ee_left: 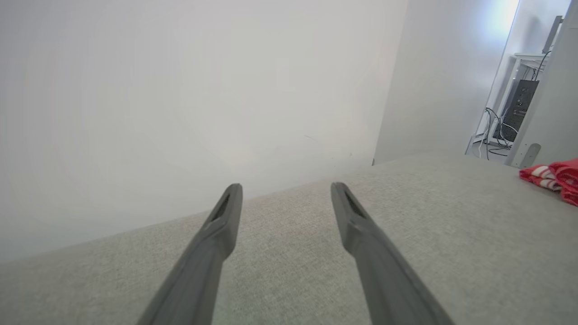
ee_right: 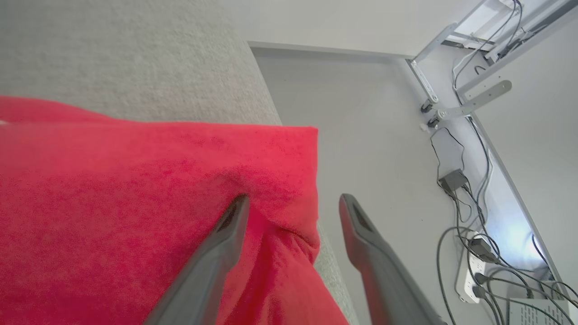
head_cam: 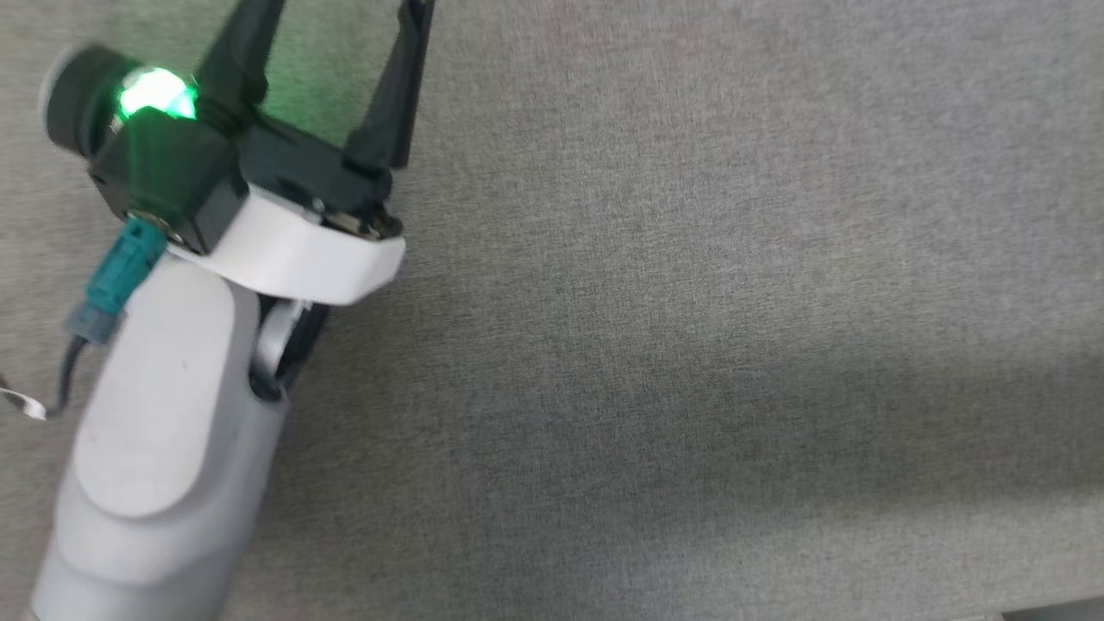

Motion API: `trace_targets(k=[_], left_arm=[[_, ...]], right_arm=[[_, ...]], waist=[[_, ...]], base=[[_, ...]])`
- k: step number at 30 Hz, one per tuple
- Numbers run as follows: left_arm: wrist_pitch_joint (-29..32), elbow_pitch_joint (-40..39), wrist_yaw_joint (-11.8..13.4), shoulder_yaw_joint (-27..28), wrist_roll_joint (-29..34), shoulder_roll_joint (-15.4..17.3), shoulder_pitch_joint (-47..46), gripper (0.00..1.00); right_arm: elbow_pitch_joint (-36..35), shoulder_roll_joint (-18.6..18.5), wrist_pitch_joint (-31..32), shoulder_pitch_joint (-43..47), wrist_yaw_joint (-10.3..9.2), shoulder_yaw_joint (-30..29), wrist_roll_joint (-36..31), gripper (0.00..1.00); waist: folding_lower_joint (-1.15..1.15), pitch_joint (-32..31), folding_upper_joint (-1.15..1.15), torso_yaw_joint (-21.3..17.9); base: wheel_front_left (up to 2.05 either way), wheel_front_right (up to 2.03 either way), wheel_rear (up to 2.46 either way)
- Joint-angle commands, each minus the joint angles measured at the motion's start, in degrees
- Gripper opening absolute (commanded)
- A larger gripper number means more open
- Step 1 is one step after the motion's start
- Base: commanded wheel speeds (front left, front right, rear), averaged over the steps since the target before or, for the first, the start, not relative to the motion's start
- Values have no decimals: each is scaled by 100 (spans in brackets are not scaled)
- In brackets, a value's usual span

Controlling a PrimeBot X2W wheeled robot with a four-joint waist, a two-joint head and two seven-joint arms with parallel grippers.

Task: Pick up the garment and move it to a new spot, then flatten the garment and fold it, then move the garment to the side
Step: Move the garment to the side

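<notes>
Both pairs of jaws stand open, the garment (ee_right: 135, 203) lying at the grey fabric surface (head_cam: 690, 345) edge, white wall (ee_left: 180, 90) beyond.

This is looking like a robotics lab or test room rather than a home: a grey fabric-covered worktop (head_cam: 690, 345) is stretching out beneath plain white walls (ee_left: 180, 90), the left gripper (head_cam: 332, 34) is hanging over it on a pale arm with a green lamp glowing at the wrist, and beyond the edge loose cables (ee_right: 478, 247) are trailing over the floor to a power strip (ee_right: 468, 276) (a black computer tower (ee_left: 515, 110) is standing by a white desk (ee_left: 526, 58)).
</notes>
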Motion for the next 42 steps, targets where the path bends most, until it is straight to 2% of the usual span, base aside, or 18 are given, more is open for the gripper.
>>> trace_targets(k=[1, 8, 16, 22, 28, 38, 42], left_arm=[[-5, 41, 9, 63, -53, -63, 183, 100], [-6, 215, 9, 425, -128, -345, 932, 100], [-7, 466, 9, 885, -196, -718, 2011, 100], [-7, 793, 9, 1093, -257, -955, 2789, 100], [-7, 1042, 9, 1180, -347, -1000, 3216, 100], [-7, 960, 9, 1659, -367, -1005, 3864, 100], [-7, 879, 9, 1782, -394, -964, 4091, 100]], right_arm=[[-67, -16, -106, 33, -2, 82, 62, 100], [-678, 84, -318, 340, -2, 521, 273, 100], [-1786, 463, -391, 1244, -2, 1331, 720, 100], [-2267, 779, -1043, 2160, -2, 1794, 842, 100], [-2430, 1040, -1622, 2689, -2, 1803, 849, 100], [-2595, 1811, -1856, 2967, -2, 1702, 380, 100], [-2782, 1980, -1863, 3144, -2, 1536, 175, 100]], waist=[[0, -242, 0, 104], [0, -953, 0, 365], [0, -1908, 0, 905], [0, -2630, 0, 1517], [0, -3011, 0, 1917], [0, -3526, 0, 1910], [0, -3697, 0, 1831]], base=[[0, 0, 0], [0, 0, 0], [0, 0, 0], [0, 0, 0], [0, 0, 0], [0, 0, 0], [0, 0, 0]])
